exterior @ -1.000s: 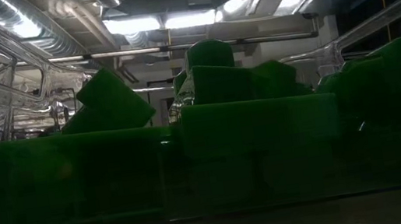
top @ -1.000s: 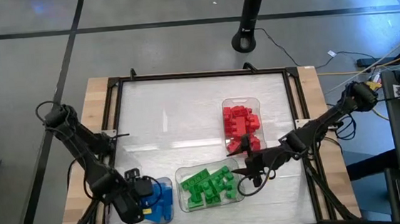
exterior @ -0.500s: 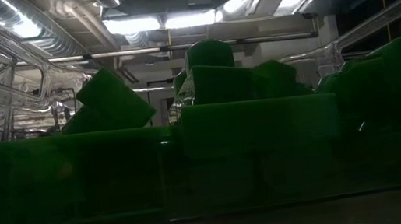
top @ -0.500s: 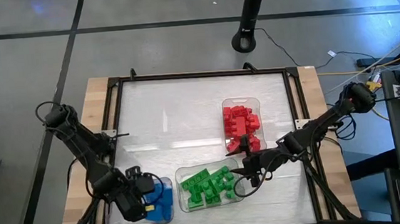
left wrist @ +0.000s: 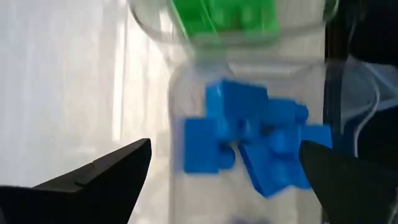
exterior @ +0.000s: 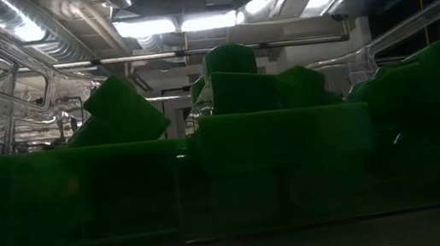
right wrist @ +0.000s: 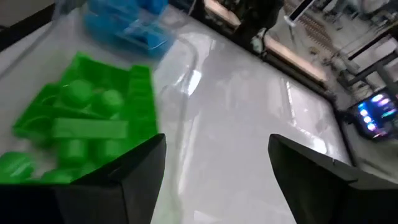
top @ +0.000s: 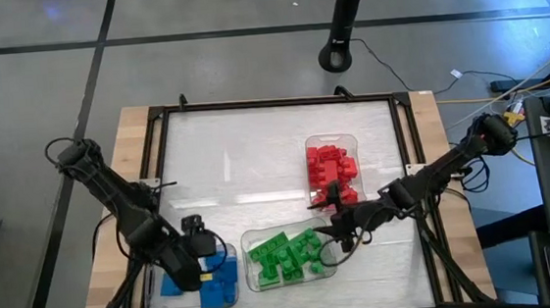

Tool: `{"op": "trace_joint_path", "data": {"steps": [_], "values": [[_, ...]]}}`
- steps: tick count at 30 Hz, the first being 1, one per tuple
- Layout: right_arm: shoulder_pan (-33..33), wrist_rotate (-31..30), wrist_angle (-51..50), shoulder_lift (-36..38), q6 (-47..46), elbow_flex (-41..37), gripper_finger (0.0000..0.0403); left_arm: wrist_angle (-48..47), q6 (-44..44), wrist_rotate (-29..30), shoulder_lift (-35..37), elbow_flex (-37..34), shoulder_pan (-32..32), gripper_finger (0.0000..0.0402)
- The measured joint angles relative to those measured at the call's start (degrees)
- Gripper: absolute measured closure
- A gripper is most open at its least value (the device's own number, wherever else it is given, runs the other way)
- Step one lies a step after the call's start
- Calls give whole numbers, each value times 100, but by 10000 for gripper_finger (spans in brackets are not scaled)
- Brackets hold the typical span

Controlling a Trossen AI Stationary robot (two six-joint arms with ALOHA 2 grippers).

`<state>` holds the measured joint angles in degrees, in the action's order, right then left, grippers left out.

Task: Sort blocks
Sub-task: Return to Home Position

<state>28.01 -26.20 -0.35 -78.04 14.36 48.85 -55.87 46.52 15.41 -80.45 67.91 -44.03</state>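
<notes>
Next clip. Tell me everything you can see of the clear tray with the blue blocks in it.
The clear tray is a see-through plastic rectangle with rounded corners. It lies flat on the table, at the corner in the lower left of the high view. It holds a loose heap of blue blocks and no other colour. The tray of green blocks lies right beside it; whether they touch is unclear. The left gripper hangs over it, fingers wide open and empty.

1. Blocks (top: 285, 255): plain red, green and blue surfaces; no readable marking.
2. Trays (top: 343, 141): clear plastic, no label legible.
3. Table (top: 256, 165) and room behind: no legible text, number or sign.
</notes>
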Motion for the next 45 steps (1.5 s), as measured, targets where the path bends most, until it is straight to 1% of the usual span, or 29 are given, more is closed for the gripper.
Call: {"op": "trace_joint_path", "data": {"steps": [2, 4, 6, 8, 10, 14, 18, 22, 24, 26, 30, 34, 38, 42, 45], "values": [[-222, 192, -55, 22, 294, 144, 121, 90, -503, 85, 185, 1, 268, 7], [-537, 555, -145, 73, 560, 257, 121, 250, -1112, 261, 377, 1, 571, 7], [-914, 945, -121, 178, 782, 292, 123, 331, -1728, 301, 572, 1, 910, 7], [-1312, 1277, -106, 308, 986, 292, 132, 362, -2227, 290, 772, 1, 1277, 8], [-1704, 1597, -97, 423, 1134, 292, 146, 594, -2749, 284, 983, -82, 1634, 8], [-2430, 2260, -109, 607, 1437, 292, 189, 1512, -3690, 153, 1618, -682, 2411, 8], [-2981, 2776, -138, 886, 1613, 278, 241, 2599, -4296, -435, 2462, -1549, 3256, 8], [-3351, 2904, -168, 1200, 1761, 143, 287, 3458, -4639, -463, 3263, -2268, 3912, 7], [-3495, 3037, -161, 1406, 1771, 4, 306, 3688, -4802, -471, 3613, -2534, 4140, 7], [-3630, 3172, -104, 1668, 1786, -194, 322, 3849, -4861, -473, 3913, -2756, 4315, 7], [-3844, 3188, 51, 2321, 1786, -785, 344, 4128, -4998, -473, 4453, -3170, 4514, 7], [-3853, 3181, 197, 3148, 1762, -1435, 355, 4668, -5019, -473, 4906, -3678, 4566, 7], [-3849, 3162, 440, 3992, 1560, -2058, 358, 5065, -5020, -473, 5240, -4171, 4566, 8], [-3854, 2878, 565, 4902, 1495, -2678, 359, 5340, -5020, -473, 5472, -4606, 4565, 9], [-3854, 2832, 775, 5551, 1427, -3123, 359, 5544, -5008, -472, 5614, -4862, 4565, 9]]}}
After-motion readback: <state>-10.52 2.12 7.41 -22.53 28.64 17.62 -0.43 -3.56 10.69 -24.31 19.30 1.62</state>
